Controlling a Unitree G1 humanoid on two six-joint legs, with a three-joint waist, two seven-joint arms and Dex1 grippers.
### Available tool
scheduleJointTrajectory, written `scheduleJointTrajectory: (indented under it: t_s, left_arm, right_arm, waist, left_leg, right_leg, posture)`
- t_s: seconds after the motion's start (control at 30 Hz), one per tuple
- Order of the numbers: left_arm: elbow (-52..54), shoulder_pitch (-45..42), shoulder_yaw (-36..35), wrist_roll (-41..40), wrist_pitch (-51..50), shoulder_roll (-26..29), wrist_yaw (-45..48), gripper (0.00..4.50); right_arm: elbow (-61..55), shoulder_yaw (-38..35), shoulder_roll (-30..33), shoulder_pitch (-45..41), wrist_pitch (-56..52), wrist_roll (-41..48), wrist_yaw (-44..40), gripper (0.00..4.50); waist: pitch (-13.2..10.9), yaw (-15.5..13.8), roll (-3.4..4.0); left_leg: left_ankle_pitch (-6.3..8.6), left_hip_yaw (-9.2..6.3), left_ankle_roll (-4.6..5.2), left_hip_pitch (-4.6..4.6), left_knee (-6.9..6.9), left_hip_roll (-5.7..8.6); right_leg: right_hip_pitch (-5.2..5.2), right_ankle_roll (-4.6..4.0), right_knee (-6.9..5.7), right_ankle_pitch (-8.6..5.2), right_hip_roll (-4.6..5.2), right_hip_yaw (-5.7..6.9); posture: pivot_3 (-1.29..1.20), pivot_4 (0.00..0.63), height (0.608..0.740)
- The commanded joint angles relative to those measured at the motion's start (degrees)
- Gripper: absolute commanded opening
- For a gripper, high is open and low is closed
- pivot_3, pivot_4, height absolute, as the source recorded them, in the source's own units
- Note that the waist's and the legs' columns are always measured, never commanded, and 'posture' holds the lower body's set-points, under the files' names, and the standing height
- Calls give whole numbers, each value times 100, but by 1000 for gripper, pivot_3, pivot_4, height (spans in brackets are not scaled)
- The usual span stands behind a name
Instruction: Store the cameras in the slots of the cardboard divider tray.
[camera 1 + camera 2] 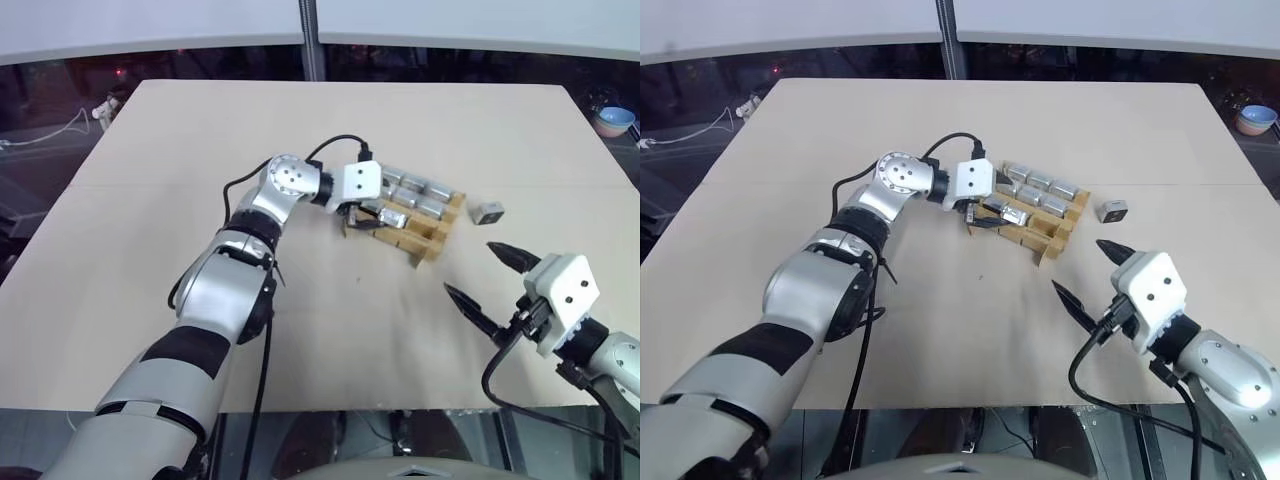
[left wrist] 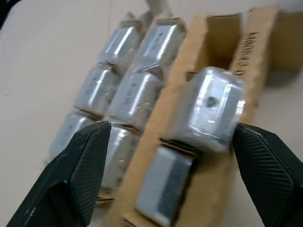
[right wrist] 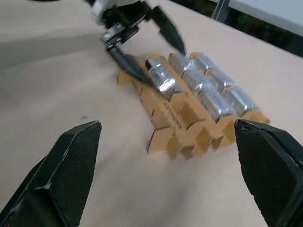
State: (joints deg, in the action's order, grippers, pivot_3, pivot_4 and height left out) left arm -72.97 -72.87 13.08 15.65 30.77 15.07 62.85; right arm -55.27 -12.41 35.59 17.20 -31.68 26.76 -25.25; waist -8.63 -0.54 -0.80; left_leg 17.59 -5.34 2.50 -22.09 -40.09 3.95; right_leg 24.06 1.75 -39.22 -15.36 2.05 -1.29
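Between the open left jaws, a silver plastic-wrapped block, tilted atop cardboard divider tray

Head pair looking down from above; left wrist close over cardboard divider tray; right wrist farther off, level. All share tray.

I can make out dark printed characters along a strip of the cardboard divider tray; they look like "MB" followed by digits, though I can't read them surely.
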Motion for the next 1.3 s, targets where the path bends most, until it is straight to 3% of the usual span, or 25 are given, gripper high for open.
scheduleJointTrajectory:
  t_s: [0.03,0.83,1.0,1.2,1.3]
  left_arm:
    - [-41,-313,-39,17,-20,-18,-260,4159]
    - [-204,-549,-135,-50,-476,-76,-92,4159]
    - [-204,-482,234,394,-228,-105,-402,4159]
    - [-207,-456,654,921,36,-242,-1390,4159]
    - [-213,-458,458,688,13,-314,-1140,4159]
  right_arm:
    - [-317,-198,-43,122,102,-71,83,4500]
    - [-225,2,-144,88,190,-308,40,4500]
    - [-222,13,-144,64,167,-320,29,4500]
    - [-250,17,-144,60,143,-325,38,4500]
    - [-268,27,-141,60,133,-339,45,4500]
  waist:
    - [0,2,0]
    - [0,5,-1]
    - [-1,4,-1]
    - [2,-46,-3]
    - [2,-48,-4]
  left_leg:
    - [1,3,1,1,0,0]
    - [2,18,3,13,-2,-1]
    - [2,18,3,13,-2,0]
    - [2,13,3,24,-7,0]
    - [3,9,5,36,-15,3]
  right_leg:
    - [0,0,-1,0,0,2]
    - [0,1,-21,-1,-2,-7]
    - [0,1,-21,-1,-2,-7]
    - [-18,1,-21,-1,1,-8]
    - [-37,7,-21,2,2,0]
  posture:
    - [0,150,740]
    - [0,150,740]
    - [0,150,740]
    - [0,150,740]
    - [0,150,740]
